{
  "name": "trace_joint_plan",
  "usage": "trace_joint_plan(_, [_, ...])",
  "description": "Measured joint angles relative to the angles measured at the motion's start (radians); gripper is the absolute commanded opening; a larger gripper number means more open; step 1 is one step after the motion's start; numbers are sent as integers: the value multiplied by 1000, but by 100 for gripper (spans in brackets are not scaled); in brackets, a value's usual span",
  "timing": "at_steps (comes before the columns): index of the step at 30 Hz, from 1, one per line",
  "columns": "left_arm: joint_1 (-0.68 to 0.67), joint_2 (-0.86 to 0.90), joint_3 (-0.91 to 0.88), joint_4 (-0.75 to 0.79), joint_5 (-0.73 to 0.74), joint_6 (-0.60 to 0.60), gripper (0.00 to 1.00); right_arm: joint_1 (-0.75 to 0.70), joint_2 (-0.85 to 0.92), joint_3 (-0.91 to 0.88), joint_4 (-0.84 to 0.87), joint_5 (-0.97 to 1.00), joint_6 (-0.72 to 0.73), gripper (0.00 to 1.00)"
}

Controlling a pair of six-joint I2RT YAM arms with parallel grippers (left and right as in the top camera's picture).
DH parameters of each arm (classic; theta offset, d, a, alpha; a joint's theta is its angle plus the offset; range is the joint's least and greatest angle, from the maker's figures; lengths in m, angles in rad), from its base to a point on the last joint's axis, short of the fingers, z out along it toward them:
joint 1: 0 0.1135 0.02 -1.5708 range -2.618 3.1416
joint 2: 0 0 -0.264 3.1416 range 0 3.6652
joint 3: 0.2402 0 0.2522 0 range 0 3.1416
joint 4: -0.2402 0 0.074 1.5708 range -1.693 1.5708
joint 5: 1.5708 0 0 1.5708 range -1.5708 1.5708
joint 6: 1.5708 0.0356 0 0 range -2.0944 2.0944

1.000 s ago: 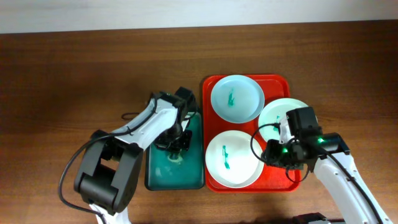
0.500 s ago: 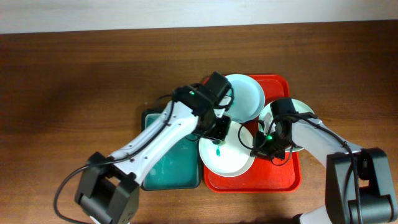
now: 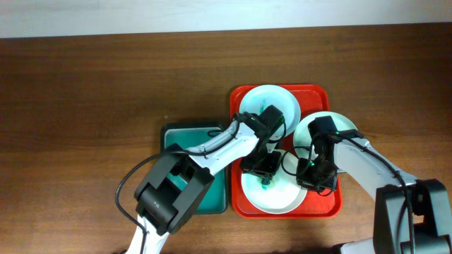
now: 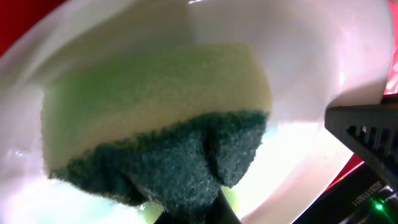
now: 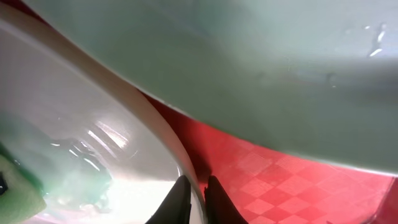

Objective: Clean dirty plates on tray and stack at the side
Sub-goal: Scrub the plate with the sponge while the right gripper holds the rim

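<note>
Three pale plates lie on the red tray (image 3: 316, 92): a back plate (image 3: 279, 104), a right plate (image 3: 342, 122) and a front plate (image 3: 274, 201). My left gripper (image 3: 263, 169) is shut on a yellow-green sponge with a dark scouring side (image 4: 158, 118), pressed onto the front plate (image 4: 298, 74). My right gripper (image 3: 308, 178) is shut on the front plate's right rim (image 5: 158, 134), above the tray floor (image 5: 261, 180). Teal smear shows in that plate (image 5: 68, 174). The right plate's upper face fills the top of the right wrist view.
A dark-rimmed teal basin (image 3: 176, 135) sits left of the tray, partly under my left arm. Brown wooden tabletop (image 3: 85, 92) surrounds everything. The right plate overlaps the tray's right rim.
My left gripper has moved with the sponge from the basin over to the front plate. My right gripper has closed in on that plate's right rim. The front plate has shifted slightly.
</note>
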Motion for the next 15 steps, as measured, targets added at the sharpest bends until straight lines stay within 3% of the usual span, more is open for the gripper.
trace_joint_plan(5, [8,-2,34,-175,-229,-40,0,0,0,0,2,-2,-1,10])
trace_joint_plan(7, [39,-2,33,-175,-216,-50,0,0,0,0,3,-3,0,10])
trace_joint_plan(9, [47,-3,23,-131,-170,-42,0,0,0,0,3,0,0,10])
trace_joint_plan(11, [21,-3,18,20,-97,-23,0,0,-3,0,1,15,0,10])
trace_joint_plan(15, [-66,5,13,166,-82,-19,0,0,-4,0,1,19,1,10])
